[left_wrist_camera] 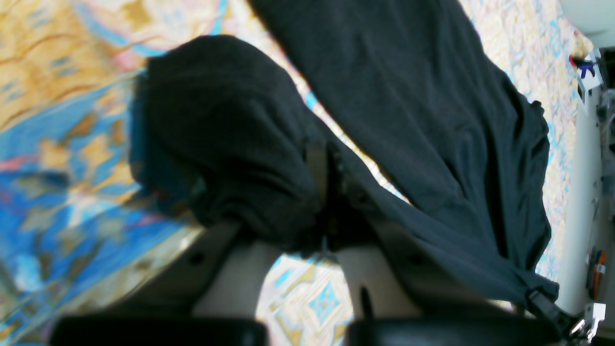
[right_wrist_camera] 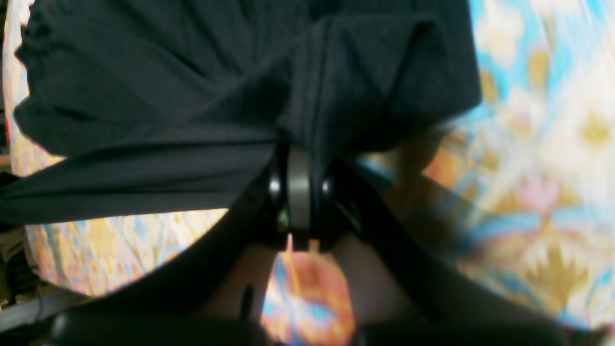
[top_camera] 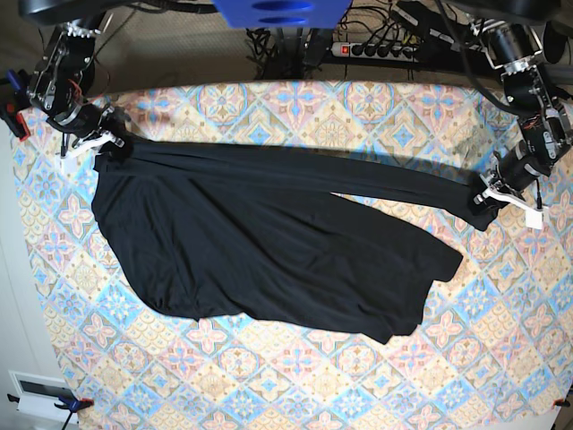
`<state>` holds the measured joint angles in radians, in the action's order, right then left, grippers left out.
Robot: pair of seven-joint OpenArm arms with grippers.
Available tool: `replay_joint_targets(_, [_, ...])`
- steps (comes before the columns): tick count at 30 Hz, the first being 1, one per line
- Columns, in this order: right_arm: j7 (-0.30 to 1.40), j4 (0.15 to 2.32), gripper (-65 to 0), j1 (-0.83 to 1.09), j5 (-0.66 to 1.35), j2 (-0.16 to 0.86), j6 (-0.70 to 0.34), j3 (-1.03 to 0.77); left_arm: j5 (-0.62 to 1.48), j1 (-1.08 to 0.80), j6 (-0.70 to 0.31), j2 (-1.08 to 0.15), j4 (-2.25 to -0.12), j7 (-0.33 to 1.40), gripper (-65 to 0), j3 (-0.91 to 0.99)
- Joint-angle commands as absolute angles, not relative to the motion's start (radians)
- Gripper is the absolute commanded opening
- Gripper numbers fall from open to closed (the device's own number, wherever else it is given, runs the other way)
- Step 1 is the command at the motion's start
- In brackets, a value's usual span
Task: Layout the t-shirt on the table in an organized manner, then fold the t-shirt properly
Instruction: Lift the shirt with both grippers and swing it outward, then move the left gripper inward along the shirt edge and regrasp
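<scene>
While pinched between grippers, t-shirt [top_camera: 269, 242].

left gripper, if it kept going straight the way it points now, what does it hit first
The left gripper is already shut on the t-shirt, so bunched black fabric lies right ahead. Past that fold, probably the patterned table, though depth is hard to judge.

Bare table [top_camera: 295, 376] below the t-shirt [top_camera: 260, 251] lies open

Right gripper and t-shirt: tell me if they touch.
Touching. The right wrist view shows the right gripper shut on a bunched fold of the t-shirt.
</scene>
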<state>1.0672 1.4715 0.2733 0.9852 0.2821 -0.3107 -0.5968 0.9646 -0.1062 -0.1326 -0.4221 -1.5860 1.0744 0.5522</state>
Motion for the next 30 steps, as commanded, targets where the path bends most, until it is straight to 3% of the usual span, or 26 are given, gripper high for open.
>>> replay_joint_targets(1, [1.035,1.491,-65.0,0.268,0.984,0.311,-0.305,-0.63,0.97,-0.084,-0.134,-0.446,-1.607,1.032,-65.0,0.562])
replay_joint_targets(6, [1.035,1.483,-65.0,0.266,0.984,0.311,-0.305,-0.642,0.954,-0.008,-0.134,-0.438,-1.595,0.977,-65.0,0.553])
replay_joint_targets(11, [1.035,1.48,-65.0,0.266,0.983,0.311,-0.305,-0.641,0.891,0.182,-0.134,-0.392,-1.521,0.977,-65.0,0.455])
replay_joint_targets(18, [1.035,1.48,-65.0,0.266,0.983,0.311,-0.305,-0.641,0.719,0.404,-0.134,-0.272,-1.271,0.937,-65.0,0.309])
replay_joint_targets(26, [1.035,1.481,-65.0,0.266,0.983,0.311,-0.305,-0.645,0.671,0.384,-0.134,-0.266,-1.125,0.829,-64.9,0.166])
replay_joint_targets(30, [1.033,1.481,-65.0,0.266,0.983,0.311,-0.305,-0.645,0.661,0.351,-0.131,-0.277,-1.124,0.829,-59.7,0.166])
